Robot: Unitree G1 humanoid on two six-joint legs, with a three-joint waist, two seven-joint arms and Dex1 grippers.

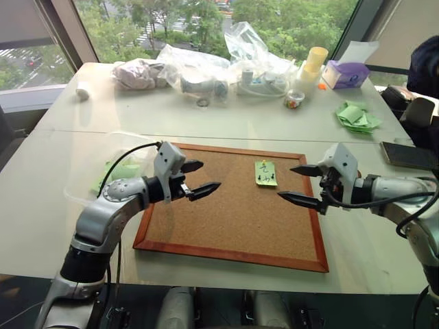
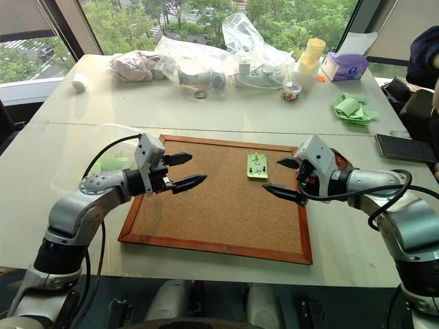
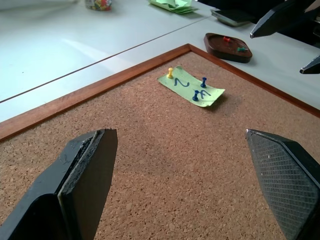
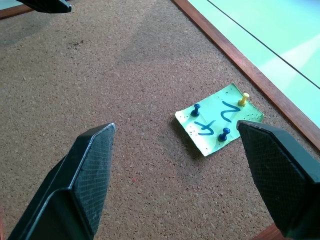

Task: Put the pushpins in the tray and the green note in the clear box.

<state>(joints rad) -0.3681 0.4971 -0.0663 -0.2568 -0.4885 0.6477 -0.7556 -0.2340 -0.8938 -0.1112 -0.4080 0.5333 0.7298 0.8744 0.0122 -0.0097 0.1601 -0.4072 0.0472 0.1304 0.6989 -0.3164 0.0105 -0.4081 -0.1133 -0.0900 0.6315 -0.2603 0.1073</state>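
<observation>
Right now my right gripper (image 1: pixel 296 184) and left gripper (image 1: pixel 202 178) both hover with fingers spread wide and empty; the green note (image 1: pixel 265 173), pinned by three pushpins (image 4: pixel 224 133) toward the upper right of the cork board (image 1: pixel 226 219), lies nearer my right.

The cork board (image 1: pixel 233 205) is rough and matt in a smooth wooden frame; the green note (image 4: pixel 219 119) is thin paper; the tray (image 3: pixel 227 47) looks glossy; the desk (image 1: pixel 206 113) is smooth.
</observation>
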